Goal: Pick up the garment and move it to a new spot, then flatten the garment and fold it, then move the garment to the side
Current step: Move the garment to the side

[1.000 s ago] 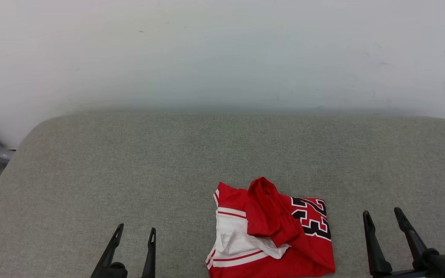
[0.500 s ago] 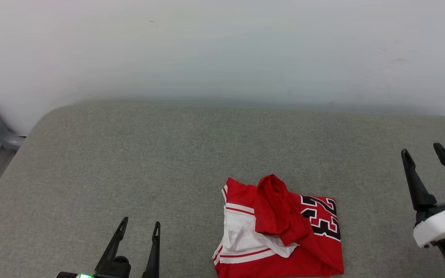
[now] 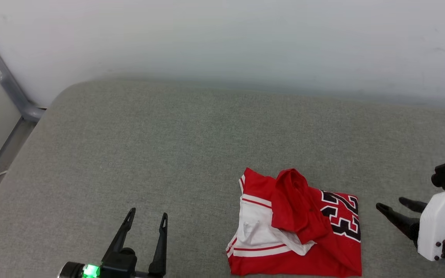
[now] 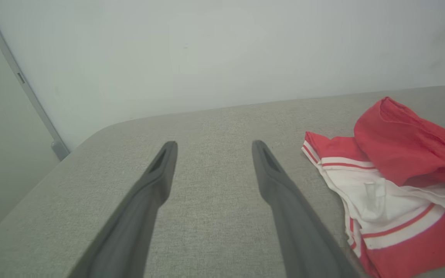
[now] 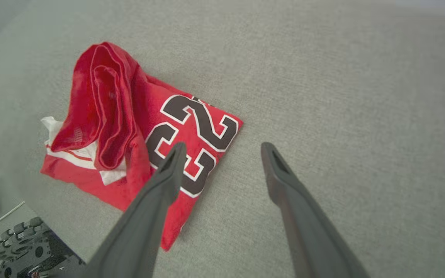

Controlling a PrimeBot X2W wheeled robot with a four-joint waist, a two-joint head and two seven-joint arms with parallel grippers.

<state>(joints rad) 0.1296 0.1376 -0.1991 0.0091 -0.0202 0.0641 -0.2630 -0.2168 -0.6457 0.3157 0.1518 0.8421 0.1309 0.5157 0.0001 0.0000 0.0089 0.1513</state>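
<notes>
Red garment (image 3: pixel 323 247) looks soft, light, limp; pinch its raised fold (image 3: pixel 292 197). Left end effector (image 3: pixel 148 212) and right end effector (image 3: pixel 390 202) gape empty.

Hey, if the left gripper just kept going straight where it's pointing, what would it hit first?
The way looks free: the left gripper points over bare grey cushion toward the white wall; depth is unclear. The garment lies off to its right.

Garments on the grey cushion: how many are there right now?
1. A red jersey lies crumpled near the front edge of the cushion, right of centre, between the left claw and right claw. Its folds could hide something underneath.
</notes>
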